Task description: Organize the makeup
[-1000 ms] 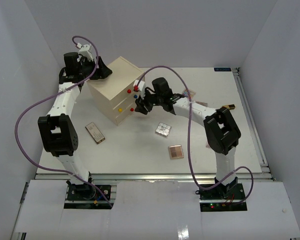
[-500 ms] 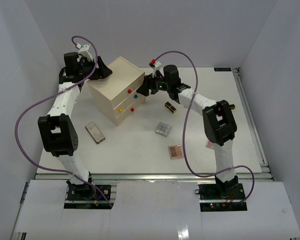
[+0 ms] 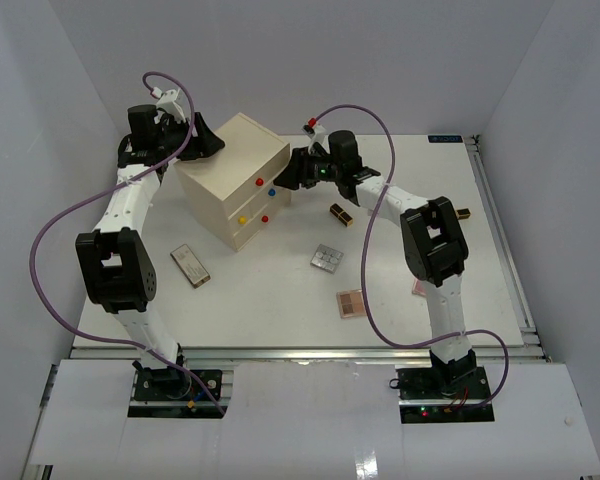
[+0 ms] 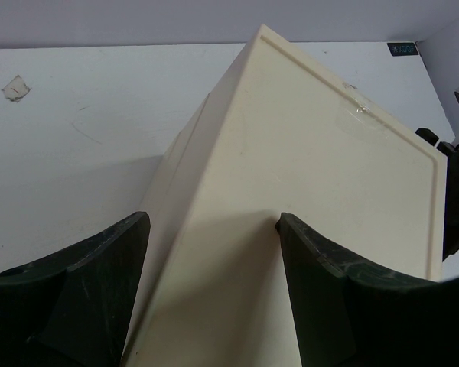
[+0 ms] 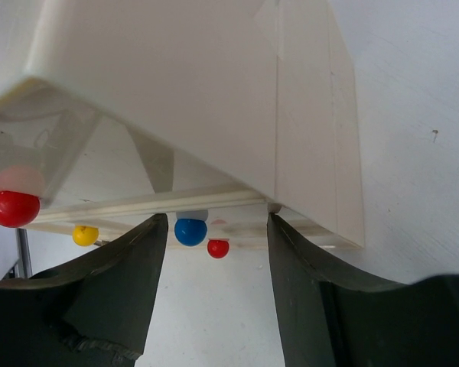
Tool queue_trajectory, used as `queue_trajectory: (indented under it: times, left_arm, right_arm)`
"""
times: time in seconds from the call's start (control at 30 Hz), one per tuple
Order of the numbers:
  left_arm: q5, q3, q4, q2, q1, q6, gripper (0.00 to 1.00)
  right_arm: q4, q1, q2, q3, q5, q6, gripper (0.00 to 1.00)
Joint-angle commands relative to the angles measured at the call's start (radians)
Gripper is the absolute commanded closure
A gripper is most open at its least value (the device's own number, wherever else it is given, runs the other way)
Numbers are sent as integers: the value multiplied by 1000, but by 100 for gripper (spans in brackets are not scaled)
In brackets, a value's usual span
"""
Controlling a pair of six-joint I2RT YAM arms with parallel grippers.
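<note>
Makeup [image 3: 327,258] lies loose on the white bench [image 3: 270,300], and every piece I can see is out in the open. From my overhead view, a brown palette [image 3: 190,265] sits left of centre, below the chest. A silver palette [image 3: 327,258] is at centre, with a pink-brown palette [image 3: 351,303] below it toward the near edge. A black-gold lipstick [image 3: 341,214] lies just right of the chest. A pink piece [image 3: 418,288] peeks out from behind the right arm [image 3: 435,245], and a small dark-gold piece [image 3: 463,212] shows to the right of that arm.

The cream drawer chest [image 3: 235,185] stands skewed, up and left of centre. Its drawer fronts look shut from above, so whatever they hold is hidden from me.

On the left arm [image 3: 130,200], the left jaws stand wide apart astride the chest's back corner; I cannot tell whether they touch it. The right jaws are open at the chest's right front corner with nothing clamped, and the blue knob [image 5: 190,231] shows beyond the gap.

For moving, I have bare bench at the upper right, between the lipstick and the right-hand rail [image 3: 500,230], and a strip at lower left around the brown palette. White walls [image 3: 40,120] close in on the left, back and right.
</note>
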Motion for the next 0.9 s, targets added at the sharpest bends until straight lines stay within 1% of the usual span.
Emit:
queue_trajectory:
  times: [0.0,0.2,0.3,0.37,0.5,0.7,0.87]
  left_arm:
    - [30,-20,-114,14,-29,-6,21]
    - [30,-26,-107,15,-30,-11,21]
    - [31,-26,-108,14,-29,-12,21]
    - [31,-26,-108,15,-30,-13,21]
    - [27,-33,-106,12,-30,-14,21]
    - [19,-51,-95,14,-30,-22,22]
    - [-15,-58,-89,19,-29,-35,22]
  right_arm:
    - [64,44,5,-26,-45,28,39]
    - [74,61,9,-48,-26,52,39]
    - [82,63,13,-54,-14,69,42]
    - [85,64,16,-55,-4,79,46]
    - [92,64,9,-58,16,95,58]
    - [110,64,-27,-95,57,94,75]
    - [122,57,-101,-192,46,61,81]
